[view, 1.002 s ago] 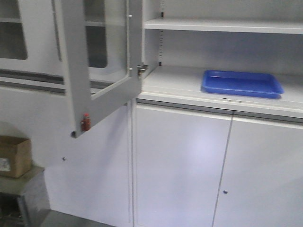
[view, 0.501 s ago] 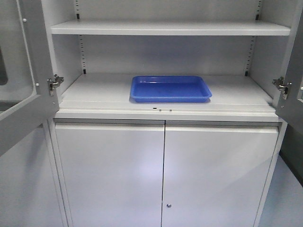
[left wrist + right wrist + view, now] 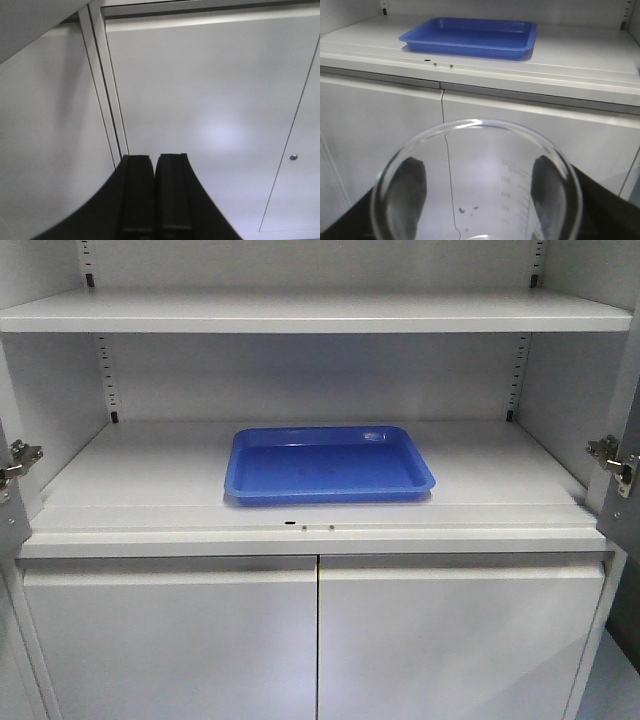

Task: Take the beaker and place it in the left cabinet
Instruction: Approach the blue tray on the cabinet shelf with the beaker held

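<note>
Only the front view shows the whole open cabinet: a wide bench inside it, a shelf above, two shut doors below, and a hinge at each side edge. A blue tray sits on the bench, near the front and about in the middle, and its floor shows plain blue all over. The arms and the beaker cannot be seen from the front. Only the right wrist view shows the beaker. It is very close to that camera, seen from above, in front of the shut doors and lower than the bench, well apart from the tray. The right jaws pinch it: a dark pad shows through the glass on each side. The glass is clear, with faint marks and a few tiny specks, and its bottom is cut off by the edge of the picture, so I cannot tell what else is in it. Only the left wrist view shows the left jaws. They are black, pressed together, and hold nothing. They point at pale grey door panels with a small round knob. Their lower part is cut off too.
</note>
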You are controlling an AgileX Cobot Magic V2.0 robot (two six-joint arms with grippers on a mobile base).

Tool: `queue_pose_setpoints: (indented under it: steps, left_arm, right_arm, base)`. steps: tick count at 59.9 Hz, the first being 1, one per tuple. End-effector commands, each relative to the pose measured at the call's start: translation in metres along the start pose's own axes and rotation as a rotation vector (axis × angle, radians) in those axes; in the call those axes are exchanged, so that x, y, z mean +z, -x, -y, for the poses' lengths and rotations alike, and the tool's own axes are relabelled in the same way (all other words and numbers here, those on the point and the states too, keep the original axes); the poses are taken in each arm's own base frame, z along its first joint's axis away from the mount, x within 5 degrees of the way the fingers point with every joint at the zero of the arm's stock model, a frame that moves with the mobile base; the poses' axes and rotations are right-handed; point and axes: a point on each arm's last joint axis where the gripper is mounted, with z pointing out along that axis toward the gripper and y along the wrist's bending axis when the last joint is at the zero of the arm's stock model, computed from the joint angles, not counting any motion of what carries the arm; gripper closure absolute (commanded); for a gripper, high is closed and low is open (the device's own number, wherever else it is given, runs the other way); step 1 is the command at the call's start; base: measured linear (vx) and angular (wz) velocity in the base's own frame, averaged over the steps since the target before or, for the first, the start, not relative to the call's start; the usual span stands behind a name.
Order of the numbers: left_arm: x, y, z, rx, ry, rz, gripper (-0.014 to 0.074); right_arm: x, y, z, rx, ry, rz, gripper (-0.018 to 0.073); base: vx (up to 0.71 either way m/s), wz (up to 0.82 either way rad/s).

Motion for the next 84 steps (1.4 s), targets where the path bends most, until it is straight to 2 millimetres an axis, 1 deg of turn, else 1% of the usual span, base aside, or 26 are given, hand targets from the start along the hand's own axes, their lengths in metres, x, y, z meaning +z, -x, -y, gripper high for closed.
queue_pose_setpoints:
  steps: [1, 46, 84]
  left_arm:
    - [-0.0028, 0.0120, 0.0014, -0.001, -0.018, 0.099, 0.0593]
    - [-0.0028, 0.0120, 0.0014, -0.001, -0.018, 0.099, 0.0593]
    - [-0.0028, 0.0120, 0.0014, -0.001, -0.018, 0.099, 0.0593]
  right_arm:
    - [-0.0023, 0.0154, -0.0030, -0.014, 0.032, 0.089, 0.0563]
    - [-0.0023, 0.0154, -0.0030, -0.014, 0.032, 0.089, 0.0563]
    - [-0.0023, 0.0154, -0.0030, -0.014, 0.032, 0.089, 0.0563]
  base:
    - [0.38, -0.07]
    - [0.32, -0.07]
    - [0.15, -0.04]
